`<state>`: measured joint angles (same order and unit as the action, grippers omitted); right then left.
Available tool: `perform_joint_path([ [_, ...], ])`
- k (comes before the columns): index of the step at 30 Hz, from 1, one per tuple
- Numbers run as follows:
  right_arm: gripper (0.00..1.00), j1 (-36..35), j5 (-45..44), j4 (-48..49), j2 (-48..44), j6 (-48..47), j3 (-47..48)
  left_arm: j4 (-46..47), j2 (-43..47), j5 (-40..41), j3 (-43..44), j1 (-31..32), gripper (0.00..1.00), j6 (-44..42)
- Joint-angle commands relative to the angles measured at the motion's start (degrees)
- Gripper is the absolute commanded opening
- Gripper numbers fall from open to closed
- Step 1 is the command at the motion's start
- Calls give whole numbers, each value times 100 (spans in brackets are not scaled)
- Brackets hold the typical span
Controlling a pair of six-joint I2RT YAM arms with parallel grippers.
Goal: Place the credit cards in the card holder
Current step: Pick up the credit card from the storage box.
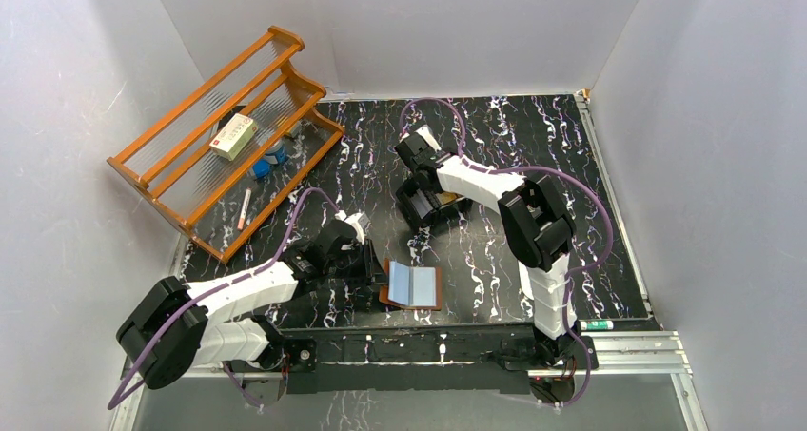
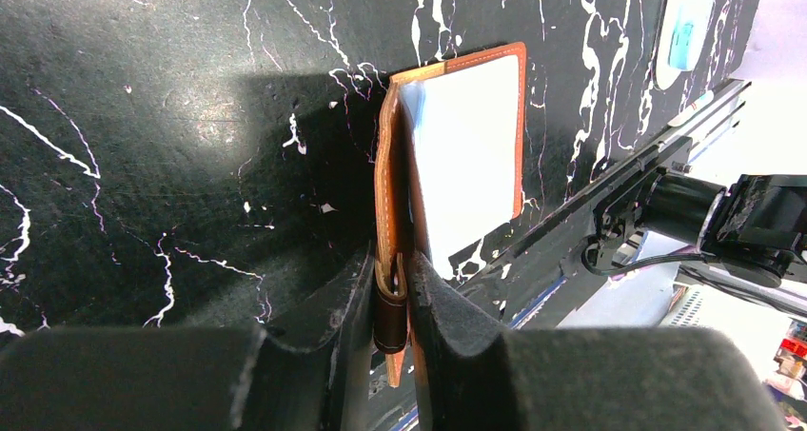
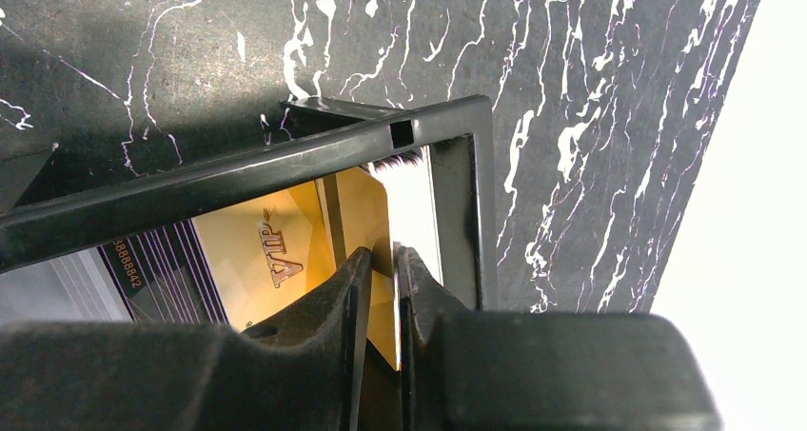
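The brown leather card holder (image 1: 414,285) lies open near the table's front, its pale blue sleeves facing up. My left gripper (image 1: 371,264) is shut on its left flap and strap; the left wrist view shows the leather pinched between the jaws (image 2: 390,284) and the sleeve (image 2: 471,146) beyond. My right gripper (image 1: 421,207) reaches into the black tray (image 3: 285,160) at mid-table. Its jaws (image 3: 392,260) are closing on the edge of an orange-gold card (image 3: 366,212) standing on edge. A gold VIP card (image 3: 266,250), a grey card (image 3: 67,288) and a white card (image 3: 414,203) lie in the tray.
An orange wooden rack (image 1: 224,136) stands at the back left and holds a white box (image 1: 233,134), small blue items and a pen. A marker (image 1: 598,324) lies at the front right edge. White walls close in the left, back and right sides.
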<state>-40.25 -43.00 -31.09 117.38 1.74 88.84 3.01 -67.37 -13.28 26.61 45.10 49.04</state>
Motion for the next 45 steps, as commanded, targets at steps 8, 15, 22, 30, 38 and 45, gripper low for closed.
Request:
perform_joint_path([
  [8,20,0,-132,-133,-419,230,344,8,88,-9,-8,-20,18,-6],
  [15,14,4,45,-199,-556,262,445,-33,108,-4,38,-19,18,-17],
  [22,6,5,890,-443,-855,675,477,-231,163,122,95,-19,25,-8],
  [30,0,-3,1640,-673,-1234,984,590,-765,449,359,249,-19,34,-8],
  [38,0,-4,2335,-833,-1986,1613,342,-1108,819,527,297,-19,26,62],
  [45,0,-3,3526,-146,-3170,2389,-990,-1018,803,492,131,-19,10,123],
])
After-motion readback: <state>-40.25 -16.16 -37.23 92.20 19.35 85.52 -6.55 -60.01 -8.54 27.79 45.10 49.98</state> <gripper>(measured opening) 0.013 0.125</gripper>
